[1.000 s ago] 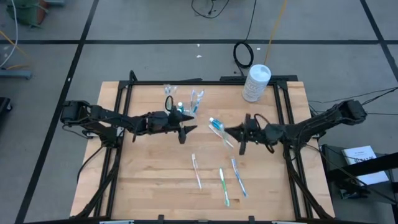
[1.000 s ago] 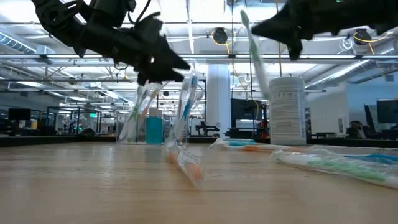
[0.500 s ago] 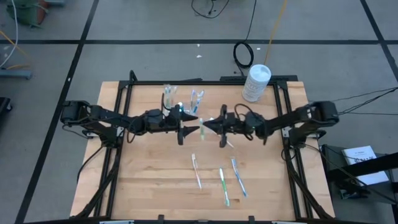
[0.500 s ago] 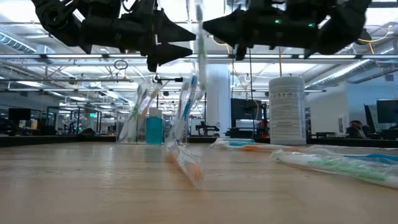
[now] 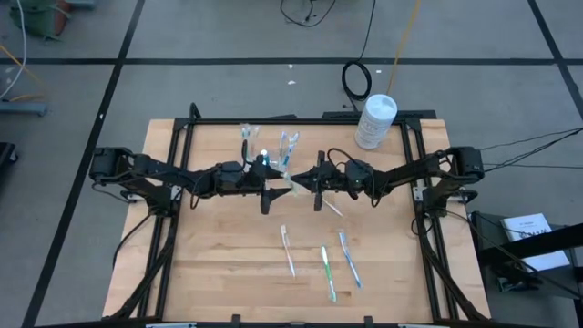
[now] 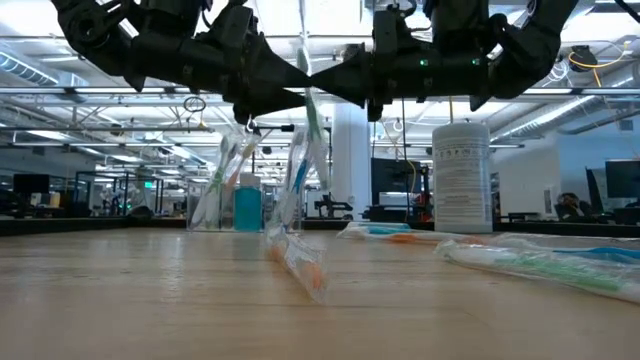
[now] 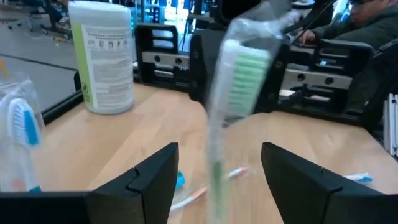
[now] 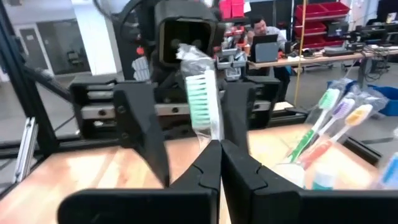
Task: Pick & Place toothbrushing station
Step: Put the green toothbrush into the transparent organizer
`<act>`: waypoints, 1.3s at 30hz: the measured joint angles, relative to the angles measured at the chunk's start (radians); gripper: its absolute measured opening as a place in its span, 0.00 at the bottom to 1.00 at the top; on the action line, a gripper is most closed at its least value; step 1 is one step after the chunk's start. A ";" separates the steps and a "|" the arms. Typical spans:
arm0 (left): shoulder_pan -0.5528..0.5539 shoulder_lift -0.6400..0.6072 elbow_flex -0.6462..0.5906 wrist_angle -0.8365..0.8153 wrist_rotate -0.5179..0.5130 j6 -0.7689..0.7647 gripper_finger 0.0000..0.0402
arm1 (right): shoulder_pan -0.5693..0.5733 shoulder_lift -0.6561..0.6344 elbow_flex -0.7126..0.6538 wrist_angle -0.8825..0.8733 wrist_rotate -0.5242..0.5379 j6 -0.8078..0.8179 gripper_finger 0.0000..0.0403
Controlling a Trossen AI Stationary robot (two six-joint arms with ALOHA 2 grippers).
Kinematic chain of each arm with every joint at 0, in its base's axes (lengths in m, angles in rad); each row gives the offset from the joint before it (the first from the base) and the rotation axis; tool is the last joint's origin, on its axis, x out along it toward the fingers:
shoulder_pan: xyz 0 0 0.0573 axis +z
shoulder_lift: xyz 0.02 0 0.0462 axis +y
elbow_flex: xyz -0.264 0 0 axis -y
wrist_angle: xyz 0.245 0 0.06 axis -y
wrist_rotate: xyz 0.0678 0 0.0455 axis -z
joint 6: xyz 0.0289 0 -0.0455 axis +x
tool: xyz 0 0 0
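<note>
My right end effector is clamped on a wrapped toothbrush, its green-bristled head standing up just above my two closed fingers. In the low view that brush hangs tilted above the counter, between the tips of both arms. My left end effector faces it with its fingers spread wide apart, and the brush handle sits in the gap between them; I cannot tell whether either finger touches it. The two end effectors meet tip to tip over the middle of the counter, toward its far half.

The toothbrushing station, a small clear holder, stands on the counter just beyond my left end effector, on the far side. It holds several brushes leaning upright and a small blue tube; in my right wrist view the coloured brush heads fan out beside my fingers.

More wrapped toothbrushes lie flat on the counter. One with an orange tip lies nearest the low camera, and a green one lies off to the side. From above, three of them lie side by side on the near half of the counter, well apart from the holder. A white round tub with a printed label stands at the far edge on my right side. Beyond the counter a person sits at a desk in the room.
</note>
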 joint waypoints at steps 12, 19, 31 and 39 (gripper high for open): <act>0.018 0.000 0.000 0.023 -0.052 0.023 0.46 | -0.008 -0.001 0.000 0.003 -0.001 0.018 0.00; 0.030 0.000 0.000 0.019 -0.052 0.017 0.23 | -0.008 -0.001 0.000 0.003 0.000 0.018 0.00; 0.030 0.000 0.000 0.015 -0.054 0.018 0.02 | -0.008 -0.001 0.000 -0.006 0.040 0.045 0.04; 0.030 0.000 0.001 -0.028 -0.082 -0.013 0.02 | -0.008 -0.002 0.000 -0.061 0.054 0.044 0.18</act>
